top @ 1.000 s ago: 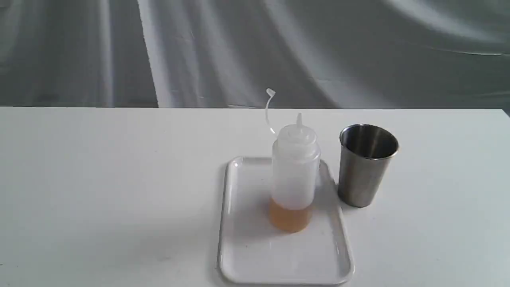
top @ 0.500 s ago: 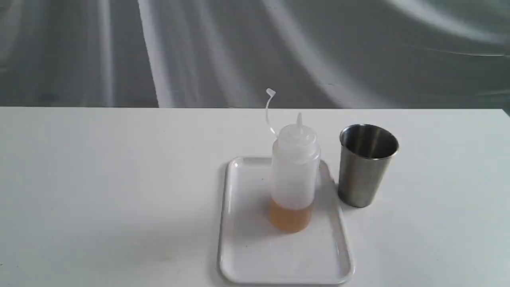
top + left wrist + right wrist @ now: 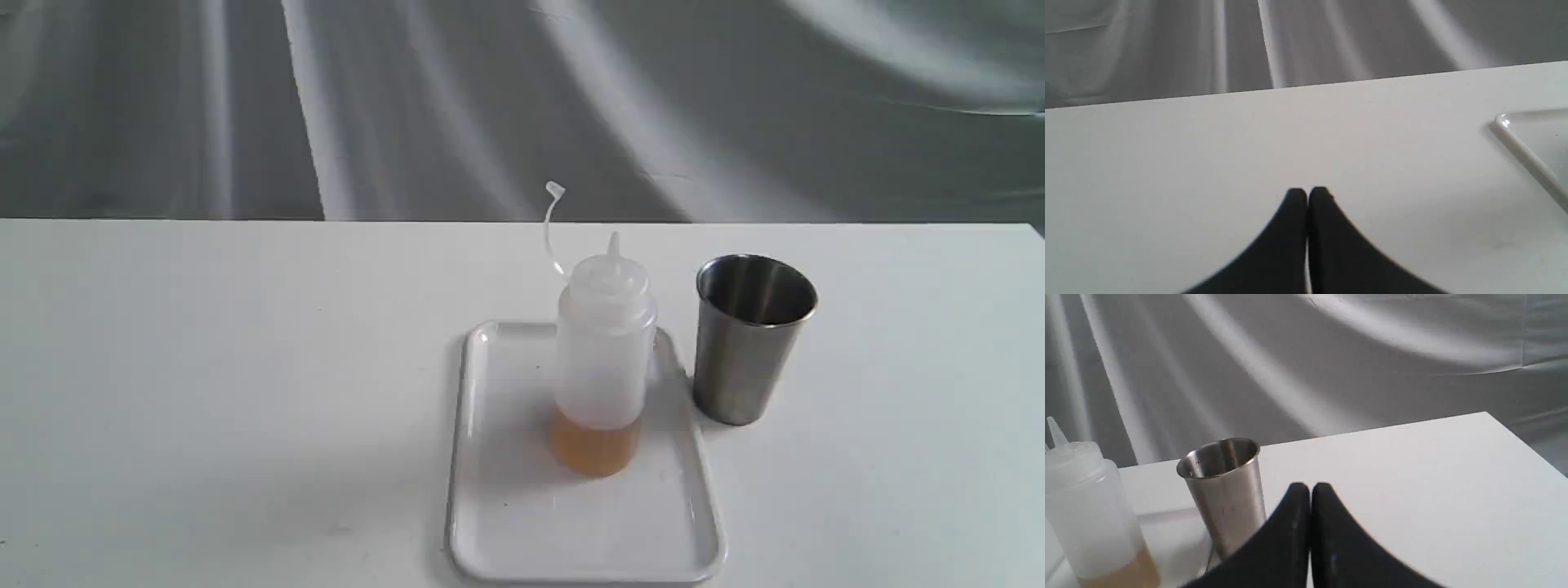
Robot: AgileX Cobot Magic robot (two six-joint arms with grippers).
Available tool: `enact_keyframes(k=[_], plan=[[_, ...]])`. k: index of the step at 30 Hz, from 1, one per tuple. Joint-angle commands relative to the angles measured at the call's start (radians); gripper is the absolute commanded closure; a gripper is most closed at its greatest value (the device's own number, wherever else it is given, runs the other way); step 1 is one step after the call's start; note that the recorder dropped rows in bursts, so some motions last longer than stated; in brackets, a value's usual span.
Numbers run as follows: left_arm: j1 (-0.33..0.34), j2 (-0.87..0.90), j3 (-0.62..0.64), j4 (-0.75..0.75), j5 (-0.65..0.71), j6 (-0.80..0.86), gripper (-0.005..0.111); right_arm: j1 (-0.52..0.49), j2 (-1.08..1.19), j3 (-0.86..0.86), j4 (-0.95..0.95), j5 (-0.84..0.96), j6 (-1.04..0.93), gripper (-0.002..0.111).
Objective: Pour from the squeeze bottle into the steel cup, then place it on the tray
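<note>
The squeeze bottle stands upright mid-tray, its cap strap arching above the tray's far edge. The steel cup stands just right of the tray's far right corner, leaving only a narrow gap. Left of the tray the tabletop is open, as is the tray's near end.

The squeeze bottle stands upright on the tray, the steel cup just beside.
</note>
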Motion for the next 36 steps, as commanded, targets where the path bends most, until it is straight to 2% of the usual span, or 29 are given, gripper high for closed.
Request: enact_keyframes(k=[1, 5, 36], plan=[[0.002, -0.003, 0.004, -0.001, -0.008, -0.005, 0.107, -0.007, -0.064, 0.003, -0.011, 0.009, 0.003, 0.108], [0.002, -0.003, 0.004, -0.001, -0.008, -0.005, 0.107, -0.007, -0.134, 0.003, -0.011, 0.009, 0.003, 0.108], [0.002, -0.003, 0.004, -0.001, -0.008, -0.002, 0.107, -0.007, -0.134, 0.003, -0.011, 0.037, 0.006, 0.108]])
